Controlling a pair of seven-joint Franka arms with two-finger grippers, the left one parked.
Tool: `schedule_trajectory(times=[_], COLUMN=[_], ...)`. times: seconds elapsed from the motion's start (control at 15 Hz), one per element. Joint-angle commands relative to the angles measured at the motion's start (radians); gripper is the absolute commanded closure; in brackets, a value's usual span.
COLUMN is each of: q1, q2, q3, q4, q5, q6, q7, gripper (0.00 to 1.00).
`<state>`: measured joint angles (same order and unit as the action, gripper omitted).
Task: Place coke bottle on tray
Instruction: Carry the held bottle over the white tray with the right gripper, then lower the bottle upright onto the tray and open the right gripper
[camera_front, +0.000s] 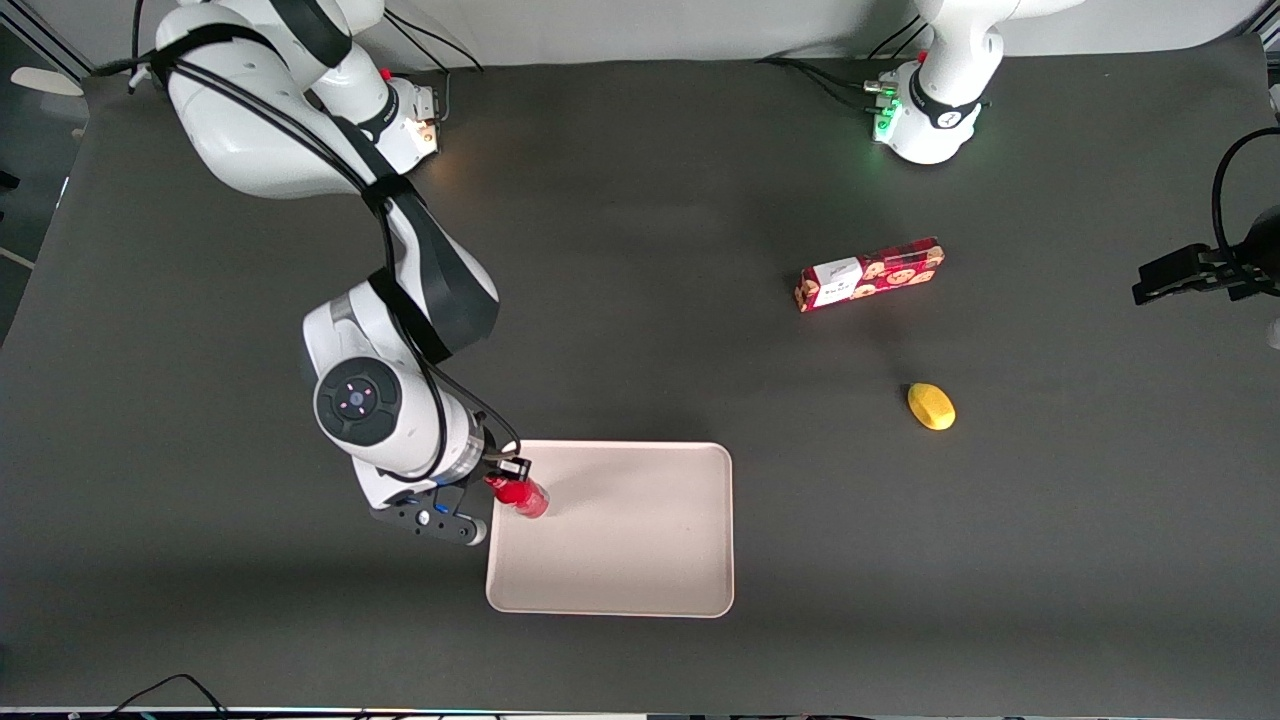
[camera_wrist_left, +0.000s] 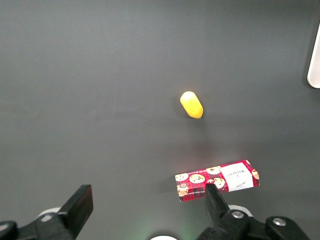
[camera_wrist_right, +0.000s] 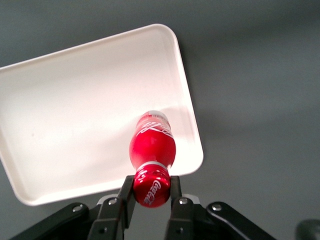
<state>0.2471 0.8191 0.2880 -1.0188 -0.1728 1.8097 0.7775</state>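
A: Where is the small red coke bottle (camera_wrist_right: 152, 145) held?

B: At its cap, clenched by the gripper (camera_wrist_right: 151, 192), over the pale pinkish-cream rectangular tray (camera_front: 640, 540) near its nine-o'clock rim.

A: Handling?

B: Light, rigid, smooth plastic is judged; slipping is possible.

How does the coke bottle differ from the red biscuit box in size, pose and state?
The coke bottle is small and rounded; the biscuit box is long and flat-sided. The bottle is gripped at its cap by the tool over the tray near one corner; the box lies free on the table, toward the parked arm's end. The bottle is plain red with white lettering; the box carries cookie pictures. Both are mainly red.
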Motion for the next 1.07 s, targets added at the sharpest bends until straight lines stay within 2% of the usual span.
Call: schedule_trajectory(times=[0.0, 0.13, 0.2, 0.27, 0.67, 1.0], q1=[0.012, 0.011, 0.011, 0.006, -0.003, -0.022], q2=[0.063, 0.068, 0.068, 0.068, -0.009, -0.239], q3=[-0.013, -0.013, -0.013, -0.013, -0.010, 0.006], q4=[0.058, 0.057, 0.057, 0.055, 0.057, 0.051], q5=[-0.033, -0.033, -0.033, -0.033, -0.028, -0.016], q6=[0.031, 0.031, 0.031, 0.031, -0.055, -0.339], q7=[0.028, 0.026, 0.026, 0.026, 0.013, -0.070], gripper=[1.00, 1.00, 0.80, 0.01, 0.00, 0.00])
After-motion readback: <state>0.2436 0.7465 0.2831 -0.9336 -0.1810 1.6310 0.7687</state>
